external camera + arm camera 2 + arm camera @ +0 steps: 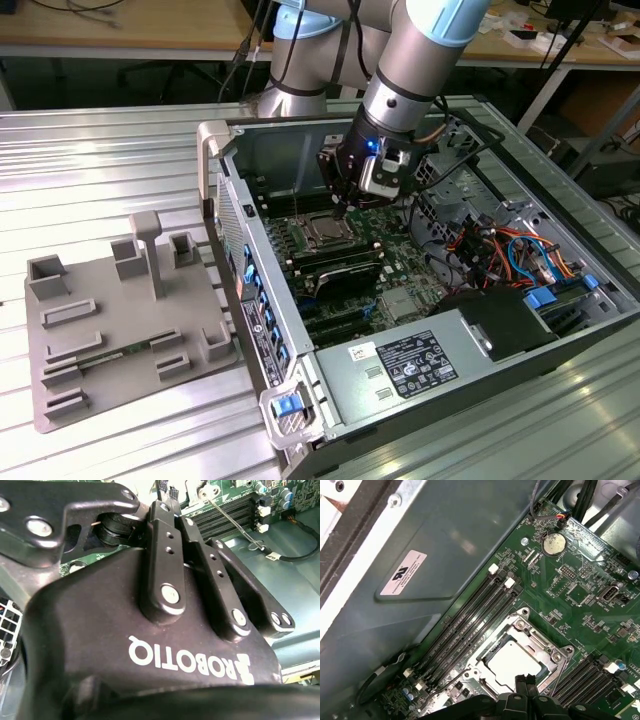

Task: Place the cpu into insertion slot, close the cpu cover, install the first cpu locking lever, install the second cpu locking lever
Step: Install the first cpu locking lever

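Note:
The cpu (pixel 512 661), a flat silver square, sits in the insertion slot (pixel 325 233) on the green board inside the open computer case. Over it, the cpu cover (pixel 532 636) lies flat as a metal frame, the chip's top showing through the cut-out. My gripper (pixel 526 682) hangs just above the socket's edge with its two black fingers (pixel 160 555) pressed together and nothing between them. In the exterior view my gripper (pixel 343 208) is right over the socket's far side. A thin wire locking lever (pixel 232 522) stands away from the socket, across the memory slots.
Long black memory slots (pixel 470 625) flank the socket on both sides. The case's grey wall (pixel 420 620) rises close beside them. Cable bundles (pixel 500 255) and a drive cage fill the exterior view's right. A grey parts fixture (pixel 120 320) lies on the metal table outside the case.

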Controlling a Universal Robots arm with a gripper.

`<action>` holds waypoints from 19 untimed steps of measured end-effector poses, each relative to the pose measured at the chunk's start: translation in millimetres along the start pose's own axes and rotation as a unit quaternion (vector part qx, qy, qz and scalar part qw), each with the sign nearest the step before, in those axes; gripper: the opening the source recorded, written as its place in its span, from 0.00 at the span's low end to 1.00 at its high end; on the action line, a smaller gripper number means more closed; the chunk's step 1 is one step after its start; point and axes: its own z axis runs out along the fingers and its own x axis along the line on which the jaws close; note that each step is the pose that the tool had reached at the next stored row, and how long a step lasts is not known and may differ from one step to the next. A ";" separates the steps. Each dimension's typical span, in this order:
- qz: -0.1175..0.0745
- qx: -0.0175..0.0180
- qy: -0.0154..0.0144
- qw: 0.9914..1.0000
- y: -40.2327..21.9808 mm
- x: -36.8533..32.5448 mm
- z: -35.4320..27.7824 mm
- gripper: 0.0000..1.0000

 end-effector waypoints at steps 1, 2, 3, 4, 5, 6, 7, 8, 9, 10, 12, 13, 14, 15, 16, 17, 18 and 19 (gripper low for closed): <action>-0.002 0.000 0.000 1.000 0.0 0.0 0.0 0.11; -0.004 0.000 0.000 1.000 0.0 0.0 0.0 0.11; -0.006 0.001 0.000 1.000 0.0 0.0 0.0 0.11; -0.007 0.001 0.000 1.000 0.0 0.0 0.0 0.11; -0.009 0.001 -0.001 1.000 0.0 0.0 0.0 0.11; -0.011 0.001 -0.001 1.000 0.0 0.0 0.0 0.11; -0.012 0.001 -0.001 1.000 0.0 0.0 0.0 0.11; -0.013 0.001 -0.001 1.000 0.0 0.0 0.0 0.11; -0.015 0.001 -0.001 1.000 0.0 0.0 0.0 0.11; -0.016 0.002 -0.001 1.000 0.0 0.0 0.0 0.11; -0.020 0.002 -0.001 1.000 0.0 0.0 0.0 0.11; -0.022 0.002 -0.001 1.000 0.0 0.0 0.0 0.11; -0.024 0.002 -0.001 1.000 0.0 0.0 0.0 0.11; -0.025 0.002 -0.002 1.000 0.0 0.0 0.0 0.11; -0.027 0.003 -0.002 1.000 0.0 0.0 0.0 0.11; -0.028 0.003 -0.002 1.000 0.0 0.0 0.0 0.11; -0.030 0.003 -0.002 1.000 0.0 0.0 0.0 0.11; -0.032 0.003 -0.002 0.999 0.0 0.0 0.0 0.11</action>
